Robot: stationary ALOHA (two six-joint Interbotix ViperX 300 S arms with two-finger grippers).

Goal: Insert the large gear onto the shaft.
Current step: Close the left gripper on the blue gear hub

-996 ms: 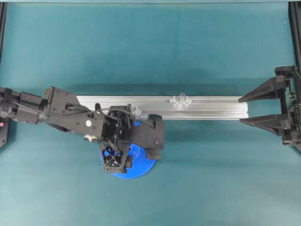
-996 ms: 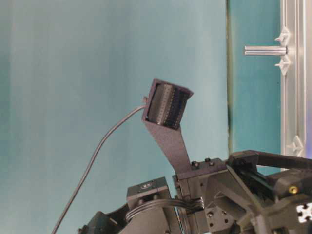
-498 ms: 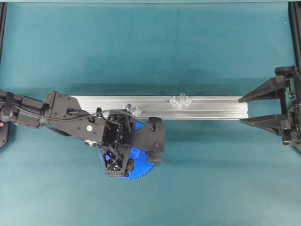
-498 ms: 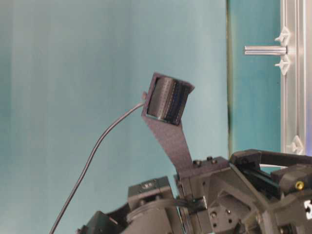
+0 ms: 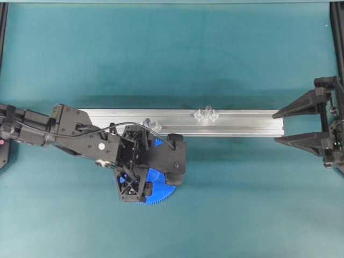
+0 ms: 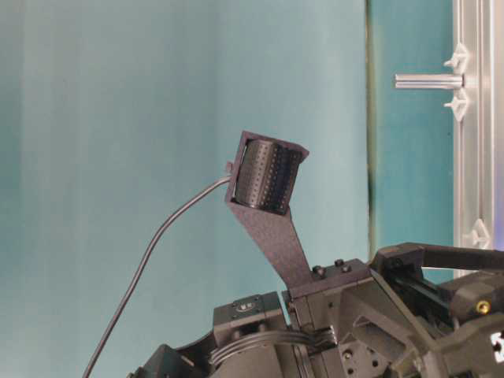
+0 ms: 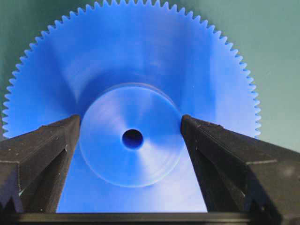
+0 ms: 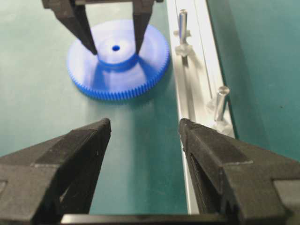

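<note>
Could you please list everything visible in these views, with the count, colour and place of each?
large gear: one, bright blue, flat on the mat beside the rail, under the left gripper.
shafts: two, metallic pins upright on the rail, one near the gear, one further along towards the right gripper.
clear base pieces: several, transparent, at the foot of each pin.
rail: one, silver, lying across the table's middle.
mat: one, teal, covering the table.
left gripper: one, black, open, fingers either side of the gear's hub.
right gripper: one, black, open, at the rail's end.

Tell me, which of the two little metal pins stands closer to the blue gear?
The shaft on the rail beside the large gear; the other pin stands farther along.
</note>
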